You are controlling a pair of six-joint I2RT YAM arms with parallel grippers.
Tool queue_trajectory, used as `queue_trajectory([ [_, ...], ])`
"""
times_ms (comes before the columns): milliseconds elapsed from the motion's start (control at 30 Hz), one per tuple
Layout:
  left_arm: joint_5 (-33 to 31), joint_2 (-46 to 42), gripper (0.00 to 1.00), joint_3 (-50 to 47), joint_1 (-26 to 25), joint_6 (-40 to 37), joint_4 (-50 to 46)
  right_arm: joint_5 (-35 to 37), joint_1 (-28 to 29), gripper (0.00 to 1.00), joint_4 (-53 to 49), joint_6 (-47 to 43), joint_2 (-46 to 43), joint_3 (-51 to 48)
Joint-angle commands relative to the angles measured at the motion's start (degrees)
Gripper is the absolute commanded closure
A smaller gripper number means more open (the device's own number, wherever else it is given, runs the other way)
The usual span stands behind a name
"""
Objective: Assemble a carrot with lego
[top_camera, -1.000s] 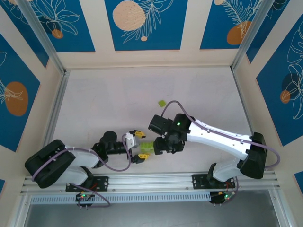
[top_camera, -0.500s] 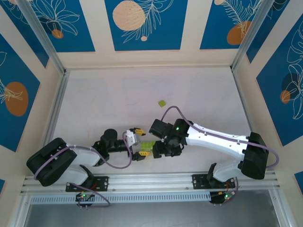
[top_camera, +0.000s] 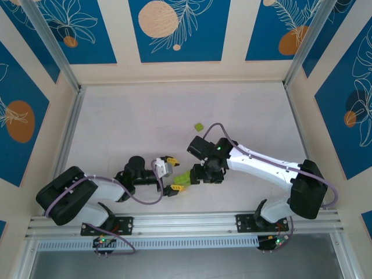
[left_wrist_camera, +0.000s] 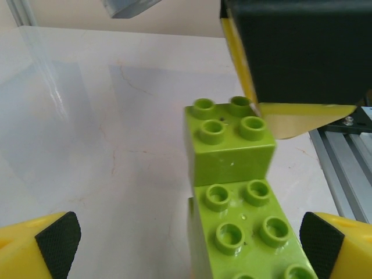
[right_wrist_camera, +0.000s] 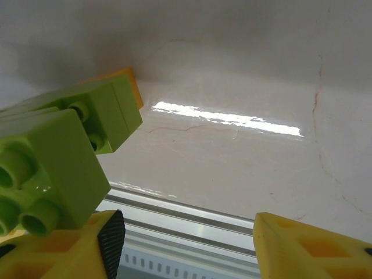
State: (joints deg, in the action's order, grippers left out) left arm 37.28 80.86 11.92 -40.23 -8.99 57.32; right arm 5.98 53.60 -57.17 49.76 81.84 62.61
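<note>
Right gripper was shifted slightly farther; jaws apart, one finger against the carrot. Left gripper released, its fingers flanking the carrot.

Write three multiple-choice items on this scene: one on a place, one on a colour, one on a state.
1. The loose brick lies: A. alone on the table; B. between the left jaws; C. on a rail.
2. The stacked bricks are: A. red; B. blue; C. lime green.
3. The left jaws stand: A. shut on a brick; B. wide open; C. shut empty.
Answers: 1 A, nothing touches it in the top view. 2 C, plain in the left wrist view. 3 B, the pads sit far apart.
</note>
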Motion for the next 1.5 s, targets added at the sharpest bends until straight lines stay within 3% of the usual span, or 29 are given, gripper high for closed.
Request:
queue_trajectory([
  [0, 4.6, -0.1, 0.01, 1.4, 0.6, -0.7, -1.1, -0.2, -1.2, 0.39, 0.2, -2.3, 1.4, 1.7],
  [833, 3.2, 3.0, 0.01, 2.6, 0.7, -1.3, -2.0, 5.0, -6.4, 0.43, -0.8, -12.0, 12.4, 14.2],
  [1467, -0.3, 4.4, 0.01, 3.2, 0.7, -1.7, -2.0, -0.2, -6.7, 0.44, 3.3, -17.9, 17.5, 19.3],
])
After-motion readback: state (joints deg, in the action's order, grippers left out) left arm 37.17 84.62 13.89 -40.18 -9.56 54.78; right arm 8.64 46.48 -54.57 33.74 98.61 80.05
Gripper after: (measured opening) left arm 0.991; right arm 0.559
